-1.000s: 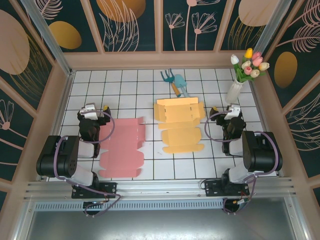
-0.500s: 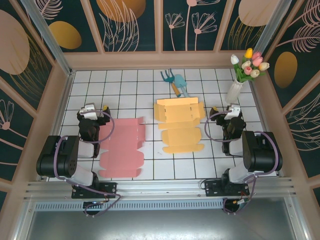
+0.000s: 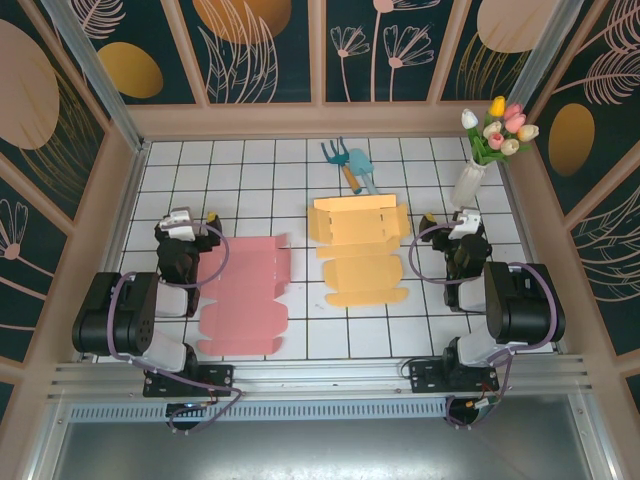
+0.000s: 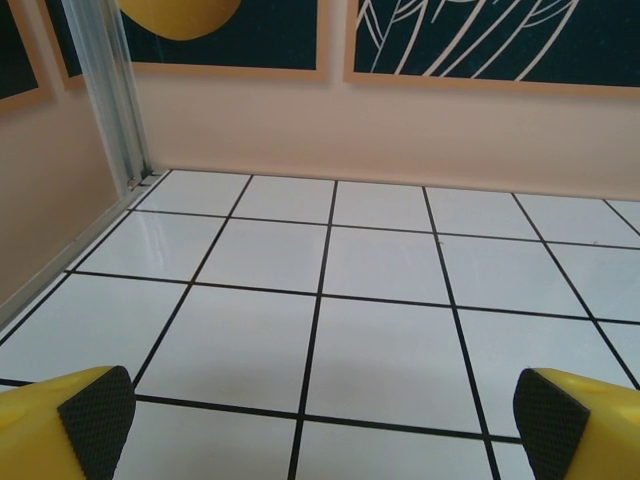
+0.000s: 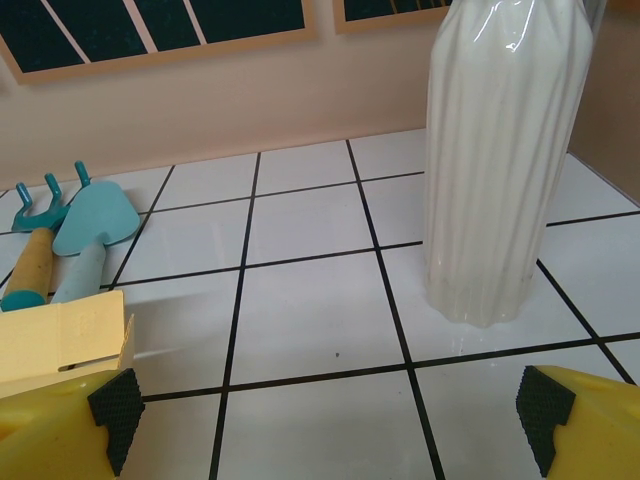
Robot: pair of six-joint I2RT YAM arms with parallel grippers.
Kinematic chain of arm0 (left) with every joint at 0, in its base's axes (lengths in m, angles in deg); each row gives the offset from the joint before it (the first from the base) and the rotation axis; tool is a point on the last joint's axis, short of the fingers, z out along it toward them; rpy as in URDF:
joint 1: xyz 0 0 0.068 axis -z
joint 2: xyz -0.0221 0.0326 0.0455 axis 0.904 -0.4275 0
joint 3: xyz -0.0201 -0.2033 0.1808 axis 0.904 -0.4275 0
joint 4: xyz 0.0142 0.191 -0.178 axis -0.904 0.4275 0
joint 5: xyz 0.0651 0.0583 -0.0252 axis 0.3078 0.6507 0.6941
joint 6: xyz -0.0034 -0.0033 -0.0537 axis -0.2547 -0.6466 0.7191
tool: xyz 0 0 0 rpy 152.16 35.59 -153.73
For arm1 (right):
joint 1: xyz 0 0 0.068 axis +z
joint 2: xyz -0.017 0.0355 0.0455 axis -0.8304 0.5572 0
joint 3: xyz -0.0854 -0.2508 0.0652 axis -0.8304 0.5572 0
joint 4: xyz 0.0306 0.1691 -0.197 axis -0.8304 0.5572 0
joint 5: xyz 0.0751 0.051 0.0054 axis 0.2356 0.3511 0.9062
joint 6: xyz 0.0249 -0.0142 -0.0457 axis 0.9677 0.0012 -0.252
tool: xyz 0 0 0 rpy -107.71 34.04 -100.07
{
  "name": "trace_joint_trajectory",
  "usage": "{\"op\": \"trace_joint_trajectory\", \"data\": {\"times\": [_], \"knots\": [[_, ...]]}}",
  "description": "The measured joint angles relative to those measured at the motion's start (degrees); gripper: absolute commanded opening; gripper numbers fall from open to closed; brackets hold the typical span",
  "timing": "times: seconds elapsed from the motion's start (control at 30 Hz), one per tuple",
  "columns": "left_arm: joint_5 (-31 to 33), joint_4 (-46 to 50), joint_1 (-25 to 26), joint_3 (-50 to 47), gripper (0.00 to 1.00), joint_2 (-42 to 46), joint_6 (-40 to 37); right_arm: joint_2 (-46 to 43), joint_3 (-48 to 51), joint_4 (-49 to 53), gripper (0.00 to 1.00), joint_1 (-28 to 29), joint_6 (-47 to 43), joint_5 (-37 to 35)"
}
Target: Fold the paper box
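Two flat paper blanks lie unfolded on the counter (image 3: pixel 270 190). At the far left we see the left hand (image 4: pixel 322 425) low over bare tile, its yellow, black-padded fingers spread wide with nothing between them. Just beside it lies the pink paper box (image 3: pixel 245 297), a matte die-cut sheet with notched flaps. Its long axis runs from the arm bases toward the back wall. Near the middle, a little apart, the yellow paper box (image 3: pixel 360 250) points the same way, creased across its width. Beyond it rest a teal fork and trowel (image 3: pixel 350 165). The right hand (image 5: pixel 330 415) is likewise spread and empty, beside the yellow sheet. A ribbed white vase (image 5: pixel 505 160) holds tulips (image 3: pixel 500 128). We note glossy white tiles with black grout, peach framing, and dark panels painted with leaves.
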Motion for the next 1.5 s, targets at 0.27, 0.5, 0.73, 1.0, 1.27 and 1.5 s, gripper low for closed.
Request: {"op": "trace_joint_trajectory", "data": {"times": [0.27, 0.5, 0.73, 1.0, 1.27, 1.5], "knots": [[3.0, 4.4, 0.0, -1.4, 0.99, 9.0, 0.9, -6.9, 0.2, 5.5, 0.99, 1.9, -0.5, -1.3], [11.5, 17.9, 0.4, 1.7, 0.99, 23.6, 11.5, -14.8, -5.9, 19.2, 0.99, 5.7, 2.6, -9.4], [4.9, 35.1, 1.4, 12.3, 0.99, 27.7, 26.3, -18.1, -21.4, 42.2, 0.99, 10.0, 10.7, -11.0], [-0.7, 41.8, 16.6, 14.9, 0.99, 21.2, 34.6, -19.3, -25.7, 53.9, 0.99, 21.7, 20.4, -10.9], [-2.5, 42.5, 25.8, 21.8, 0.91, 7.5, 33.0, -19.9, -20.0, 54.2, 0.99, 26.3, 24.0, -10.5], [-3.3, 43.3, 30.9, 31.4, 0.82, -4.3, 29.8, -21.2, -14.8, 54.1, 0.99, 28.0, 24.6, -10.6]]}}
